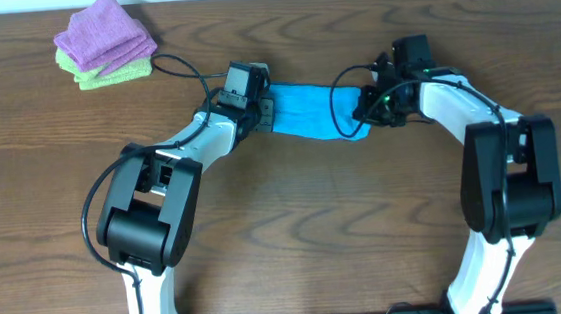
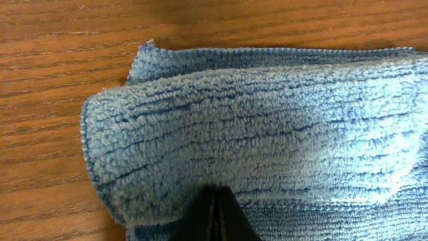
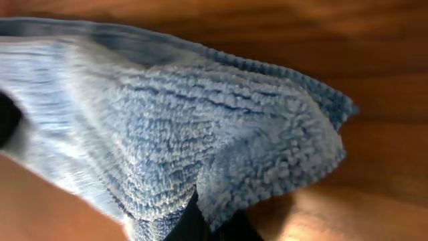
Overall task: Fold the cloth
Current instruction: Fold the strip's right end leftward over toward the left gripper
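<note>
The cloth (image 1: 307,112) lies on the worktop (image 1: 314,204) between the left fingers (image 2: 215,217) at one end and the right fingers (image 3: 190,224) at the other. Folded cloths (image 1: 104,42) sit stacked well apart, back left.

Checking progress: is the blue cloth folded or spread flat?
Folded: the cloth is doubled into a narrow band, upper layer over a lower edge.

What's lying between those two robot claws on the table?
The cloth, a blue strip, spans from the left gripper to the right gripper, both pinching it. The overhead view shows this.
</note>
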Tool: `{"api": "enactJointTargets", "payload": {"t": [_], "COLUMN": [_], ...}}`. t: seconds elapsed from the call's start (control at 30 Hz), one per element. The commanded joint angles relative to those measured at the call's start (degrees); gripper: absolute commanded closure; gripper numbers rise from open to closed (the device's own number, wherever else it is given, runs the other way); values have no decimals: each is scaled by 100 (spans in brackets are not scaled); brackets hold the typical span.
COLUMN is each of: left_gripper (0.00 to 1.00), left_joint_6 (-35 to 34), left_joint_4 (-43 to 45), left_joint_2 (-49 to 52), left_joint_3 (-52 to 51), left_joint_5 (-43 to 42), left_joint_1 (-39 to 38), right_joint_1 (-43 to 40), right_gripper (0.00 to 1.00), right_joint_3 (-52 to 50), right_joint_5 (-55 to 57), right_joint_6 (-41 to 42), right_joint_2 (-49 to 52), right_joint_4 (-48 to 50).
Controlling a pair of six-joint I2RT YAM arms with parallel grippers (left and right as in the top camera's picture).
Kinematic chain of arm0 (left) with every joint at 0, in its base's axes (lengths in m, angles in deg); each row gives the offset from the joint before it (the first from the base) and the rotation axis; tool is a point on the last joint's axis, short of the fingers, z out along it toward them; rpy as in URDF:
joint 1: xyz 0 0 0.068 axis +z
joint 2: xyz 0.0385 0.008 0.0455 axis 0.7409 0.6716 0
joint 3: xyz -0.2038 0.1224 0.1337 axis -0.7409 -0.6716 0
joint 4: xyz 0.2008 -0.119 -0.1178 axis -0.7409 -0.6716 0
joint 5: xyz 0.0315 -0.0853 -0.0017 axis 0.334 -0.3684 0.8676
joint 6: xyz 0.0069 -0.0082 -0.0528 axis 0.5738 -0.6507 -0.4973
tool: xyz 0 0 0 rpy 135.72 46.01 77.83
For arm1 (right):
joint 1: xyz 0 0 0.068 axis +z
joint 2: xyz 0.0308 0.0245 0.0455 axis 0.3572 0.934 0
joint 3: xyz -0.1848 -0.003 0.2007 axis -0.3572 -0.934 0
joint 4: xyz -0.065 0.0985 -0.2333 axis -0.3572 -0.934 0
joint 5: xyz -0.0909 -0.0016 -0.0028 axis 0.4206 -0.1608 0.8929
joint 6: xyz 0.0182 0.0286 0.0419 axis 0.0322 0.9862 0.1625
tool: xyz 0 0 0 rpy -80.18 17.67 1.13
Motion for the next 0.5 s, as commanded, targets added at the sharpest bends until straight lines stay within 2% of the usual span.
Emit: {"api": "enactJointTargets", "payload": {"t": [0.0, 0.47], "left_gripper": [94, 94], "left_joint_6": [-94, -374], "left_joint_4": [-83, -138], "left_joint_2": [212, 212], "left_joint_3": [42, 42], "left_joint_5": [-42, -350], "left_joint_1": [0, -15], "right_joint_1": [170, 664], "right_gripper": [98, 98], "right_joint_3": [2, 7], "right_joint_5": [160, 262], "right_joint_6": [-46, 262], "right_joint_2": [-498, -876], "right_joint_4": [28, 302]}}
